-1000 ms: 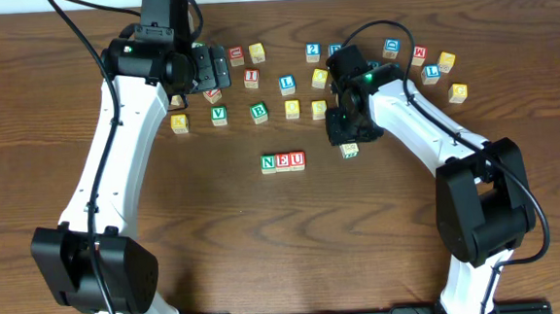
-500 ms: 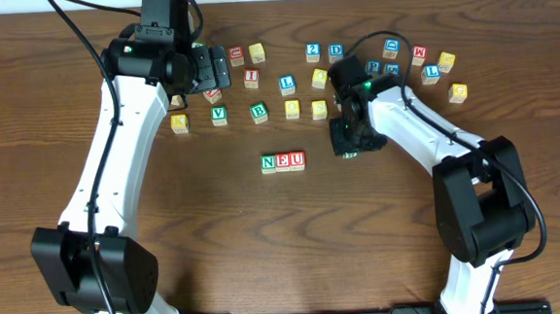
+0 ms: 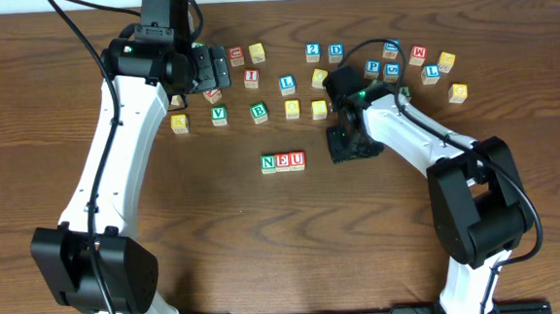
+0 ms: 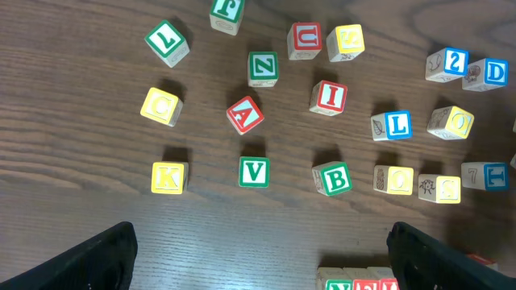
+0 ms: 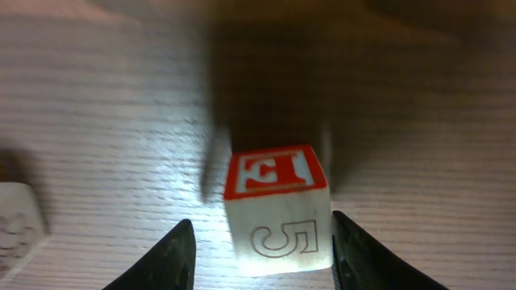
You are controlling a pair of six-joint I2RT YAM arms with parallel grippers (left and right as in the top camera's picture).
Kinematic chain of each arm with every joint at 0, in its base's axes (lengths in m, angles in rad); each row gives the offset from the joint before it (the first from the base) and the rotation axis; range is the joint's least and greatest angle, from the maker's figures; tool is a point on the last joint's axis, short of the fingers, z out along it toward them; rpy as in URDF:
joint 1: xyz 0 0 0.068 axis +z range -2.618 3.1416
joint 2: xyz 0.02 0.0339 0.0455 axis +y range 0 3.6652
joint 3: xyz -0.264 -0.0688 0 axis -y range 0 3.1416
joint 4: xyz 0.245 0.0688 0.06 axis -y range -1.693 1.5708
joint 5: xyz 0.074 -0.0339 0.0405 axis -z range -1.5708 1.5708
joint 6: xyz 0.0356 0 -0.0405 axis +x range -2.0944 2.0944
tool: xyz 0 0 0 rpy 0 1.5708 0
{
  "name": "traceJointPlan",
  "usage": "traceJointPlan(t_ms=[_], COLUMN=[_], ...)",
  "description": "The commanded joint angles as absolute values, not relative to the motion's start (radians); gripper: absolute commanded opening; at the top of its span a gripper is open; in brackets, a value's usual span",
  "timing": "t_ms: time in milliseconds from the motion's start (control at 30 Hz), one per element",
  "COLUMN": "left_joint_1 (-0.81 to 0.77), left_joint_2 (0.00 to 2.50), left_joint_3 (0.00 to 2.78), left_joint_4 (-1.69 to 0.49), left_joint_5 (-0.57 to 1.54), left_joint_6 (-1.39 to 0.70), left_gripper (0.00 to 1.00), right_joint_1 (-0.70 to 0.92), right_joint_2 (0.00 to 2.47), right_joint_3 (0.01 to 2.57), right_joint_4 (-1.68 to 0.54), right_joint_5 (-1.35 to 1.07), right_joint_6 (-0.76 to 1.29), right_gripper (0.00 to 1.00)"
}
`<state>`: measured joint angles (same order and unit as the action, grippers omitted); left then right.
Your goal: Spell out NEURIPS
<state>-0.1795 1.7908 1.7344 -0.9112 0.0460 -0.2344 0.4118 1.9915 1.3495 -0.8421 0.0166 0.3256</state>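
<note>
Three cubes reading N, E, U stand in a row at the table's middle; their tops show at the bottom edge of the left wrist view as the row. My right gripper is low, just right of that row. Between its jaws is a red-topped cube with an outlined 5 on its side; I cannot read the top letter. The right gripper stands open: there is a clear gap at the left finger, and the right finger is almost touching. My left gripper hangs open over the loose cubes, among them a red I.
Several loose cubes lie in the far half of the table: L, V, B, K, 2, D, P. A pale cube's corner shows at the left edge of the right wrist view.
My right gripper has come down lower around the cube; its arm now hides the cube from overhead. The left arm has not moved.
</note>
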Motion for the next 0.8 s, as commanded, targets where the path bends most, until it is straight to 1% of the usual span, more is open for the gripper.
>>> traceJointPlan(t_ms=[0,200,467,767], left_joint_1=[-0.175,-0.175,-0.175,-0.175], left_joint_2=[1.795,1.795,1.795,1.795], left_joint_3=[1.752,1.752,1.752,1.752], left_joint_4=[-0.911,-0.911,-0.911,-0.910], left_joint_5=[0.033,0.033,0.033,0.033], left_joint_6=[-0.221,-0.221,-0.221,-0.221], left_gripper=[0.98,0.98,0.98,0.98], right_joint_1=[0.417,0.419,0.419,0.419], right_joint_2=[1.998,1.998,1.998,1.998], right_joint_3=[1.338,1.338,1.338,1.338], right_joint_4=[-0.835,-0.828,-0.820,-0.819], right_joint_5=[0.035,0.044,0.062,0.062], right_joint_6=[0.329,0.329,0.329,0.329], right_gripper=[0.46,0.43,0.43,0.38])
